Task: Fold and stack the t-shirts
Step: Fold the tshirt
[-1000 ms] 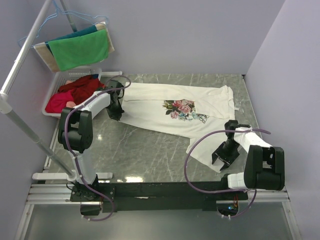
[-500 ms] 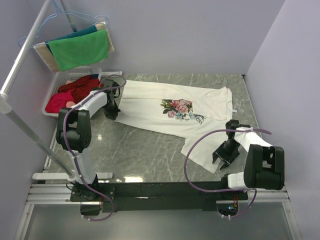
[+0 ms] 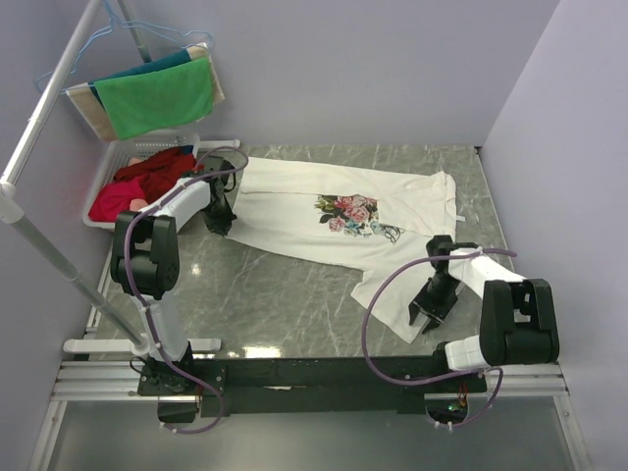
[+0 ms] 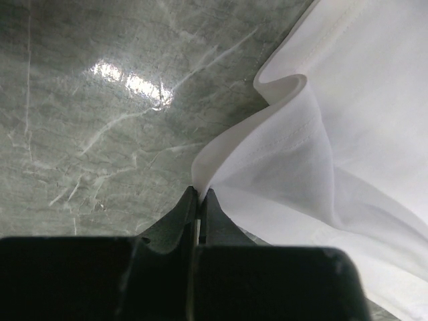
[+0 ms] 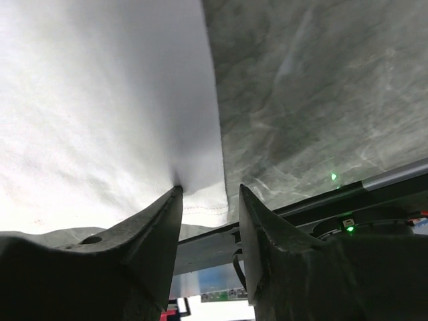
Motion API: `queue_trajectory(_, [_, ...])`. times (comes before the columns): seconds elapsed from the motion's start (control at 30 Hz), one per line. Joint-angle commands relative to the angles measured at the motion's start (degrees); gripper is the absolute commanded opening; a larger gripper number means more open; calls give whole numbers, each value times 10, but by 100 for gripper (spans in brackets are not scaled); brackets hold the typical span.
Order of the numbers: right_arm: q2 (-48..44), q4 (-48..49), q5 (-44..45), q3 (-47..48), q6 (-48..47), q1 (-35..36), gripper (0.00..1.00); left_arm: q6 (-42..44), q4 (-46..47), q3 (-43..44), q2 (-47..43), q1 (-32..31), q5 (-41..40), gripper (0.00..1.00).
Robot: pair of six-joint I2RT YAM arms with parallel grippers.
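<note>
R claw [image 5: 208,190] slid in, half open round the t-shirt [image 3: 294,206] edge; my L claw [image 4: 198,195] pinches the far edge shut to pull it flat

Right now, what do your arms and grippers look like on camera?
Left arm and right arm: white links between bulky black joint housings, each trailed by a looping purple cable. Left gripper and right gripper: matte black, with two tapered fingers each.

no readable text, dark script [image 3: 390,233] on the t-shirt [image 3: 294,201] too small to make out
</note>
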Motion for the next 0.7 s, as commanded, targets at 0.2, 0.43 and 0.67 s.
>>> queue_trajectory(0.2, [31,32,5,-26,37,39,38,0,-1,12,-1,3,-2,1])
queue_trajectory(0.43, [47,23,33,-16,52,52,41,2,-5,19,-3,5,-4,1])
queue_trajectory(0.67, [55,14,57,10,75,66,28,2,-4,18,-12,9,4,1])
